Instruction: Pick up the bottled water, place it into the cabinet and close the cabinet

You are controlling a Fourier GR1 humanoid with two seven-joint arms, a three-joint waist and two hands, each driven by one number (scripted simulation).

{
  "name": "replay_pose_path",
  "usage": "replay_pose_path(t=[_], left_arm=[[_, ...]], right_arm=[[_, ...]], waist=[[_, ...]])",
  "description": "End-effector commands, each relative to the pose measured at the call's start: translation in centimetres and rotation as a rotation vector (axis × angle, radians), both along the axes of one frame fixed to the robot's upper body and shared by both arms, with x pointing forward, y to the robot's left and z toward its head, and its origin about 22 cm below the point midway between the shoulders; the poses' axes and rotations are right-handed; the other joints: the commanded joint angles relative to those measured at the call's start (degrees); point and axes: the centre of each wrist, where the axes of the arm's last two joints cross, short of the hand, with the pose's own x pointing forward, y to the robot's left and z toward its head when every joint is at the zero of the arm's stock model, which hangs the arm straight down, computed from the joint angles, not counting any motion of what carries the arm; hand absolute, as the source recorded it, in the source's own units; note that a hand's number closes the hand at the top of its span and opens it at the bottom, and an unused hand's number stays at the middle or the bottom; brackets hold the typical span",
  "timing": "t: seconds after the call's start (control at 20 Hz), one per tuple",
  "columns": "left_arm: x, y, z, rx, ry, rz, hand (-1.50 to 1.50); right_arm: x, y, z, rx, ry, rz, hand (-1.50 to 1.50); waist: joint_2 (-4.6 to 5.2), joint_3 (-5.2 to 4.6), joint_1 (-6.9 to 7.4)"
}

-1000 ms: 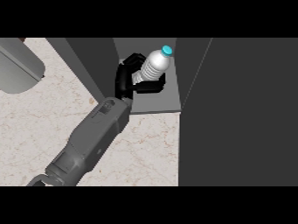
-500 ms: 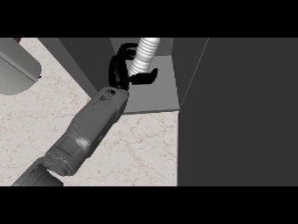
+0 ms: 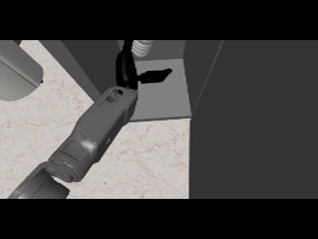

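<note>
Only the ribbed lower part of the bottled water (image 3: 142, 46) shows, at the view's top edge, deep inside the open cabinet (image 3: 165, 100). It stands over the grey shelf. My left hand (image 3: 125, 70) reaches into the cabinet from the lower left. Its fingers run straight up along the bottle's left side, and the thumb (image 3: 154, 75) sticks out to the right, below the bottle and apart from it. The hand looks open. The bottle's cap and upper body are cut off by the view's edge. My right hand does not show.
The cabinet's dark door (image 3: 271, 116) stands open and fills the right side. A rounded grey object (image 3: 6, 70) sits at the far left on the marble counter (image 3: 141, 158). The cabinet's left wall (image 3: 86, 65) runs close beside my forearm.
The arm has pushed further into the cabinet, and the bottle has moved until most of it left the view. The fingers, curled round the bottle before, have now straightened and the thumb has come away.
</note>
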Motion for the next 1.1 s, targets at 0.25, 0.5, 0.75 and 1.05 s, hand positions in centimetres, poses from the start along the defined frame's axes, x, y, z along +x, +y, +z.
replay_pose_path(t=[0.25,0.5,0.75,1.05], left_arm=[[0.1,-0.8,2.0,-0.339,-0.190,-0.257,1.50],[0.5,-1.6,3.3,-0.360,-0.192,-0.290,1.50],[-1.8,-1.4,0.6,-0.421,-0.163,-0.396,1.50],[-5.3,-2.6,-0.9,-0.618,-0.090,-0.619,-1.50]], right_arm=[[-0.4,0.7,1.8,0.068,-0.014,0.023,-1.50],[-0.1,0.9,2.4,0.044,-0.011,0.021,-1.50],[-1.0,1.7,3.8,0.044,-0.006,0.003,-1.50],[-0.3,1.4,2.3,0.038,-0.010,0.001,-1.50]], waist=[[-0.53,-0.06,0.33],[-1.11,0.05,1.43],[-2.14,0.02,2.88],[-2.18,0.03,3.48]])
